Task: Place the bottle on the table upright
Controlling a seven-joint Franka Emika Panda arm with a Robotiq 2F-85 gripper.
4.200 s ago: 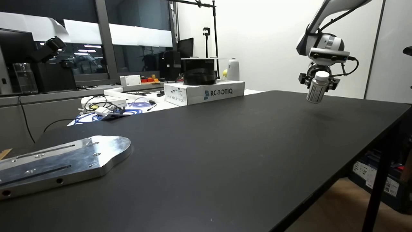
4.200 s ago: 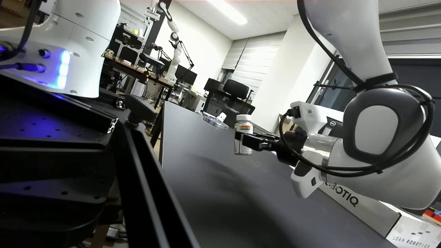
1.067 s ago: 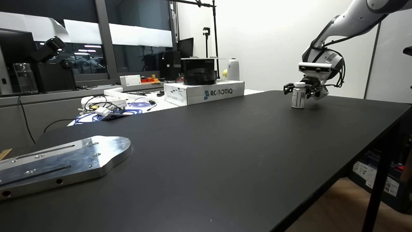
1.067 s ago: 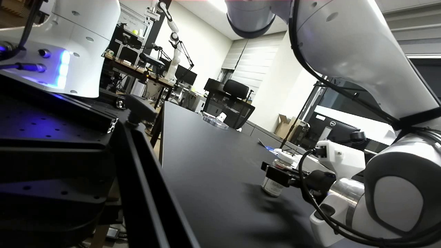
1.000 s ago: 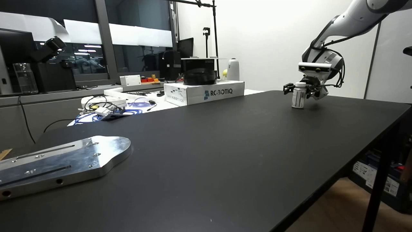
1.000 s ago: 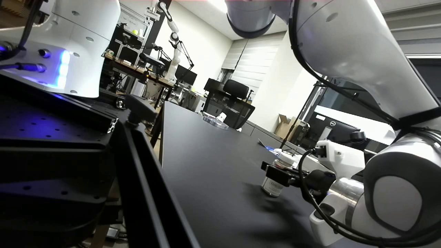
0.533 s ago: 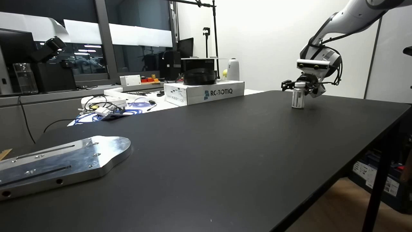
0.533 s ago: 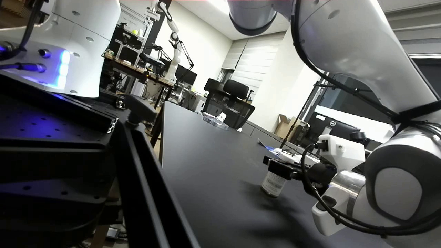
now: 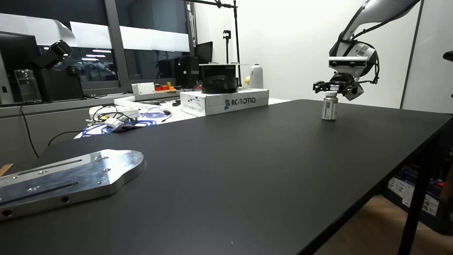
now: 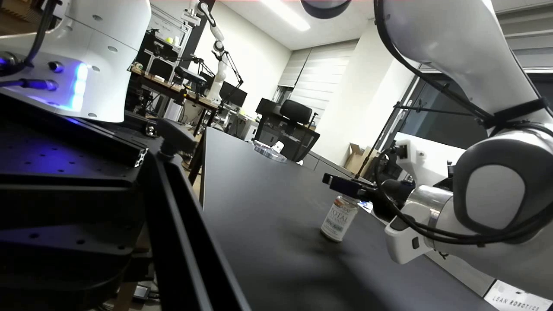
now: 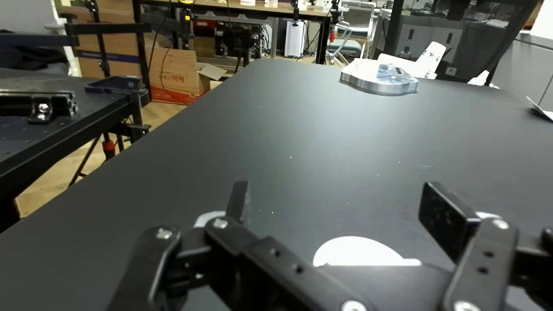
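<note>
White-labelled bottle, upright, lettering legible only in an exterior view, black fingers wide apart.

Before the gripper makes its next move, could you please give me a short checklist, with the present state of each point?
1. Bottle upright on the table: ok; it stands on its base in both exterior views.
2. Gripper open: ok; in the wrist view its fingers stand wide apart.
3. Bottle not gripped: ok; the table shows on both sides of the white cap, between it and the fingers.
4. Fingertips fully above the cap's top: cannot tell; the views do not settle their height against it.
5. Metal plate away from the bottle: ok; it lies well apart on the table.
</note>
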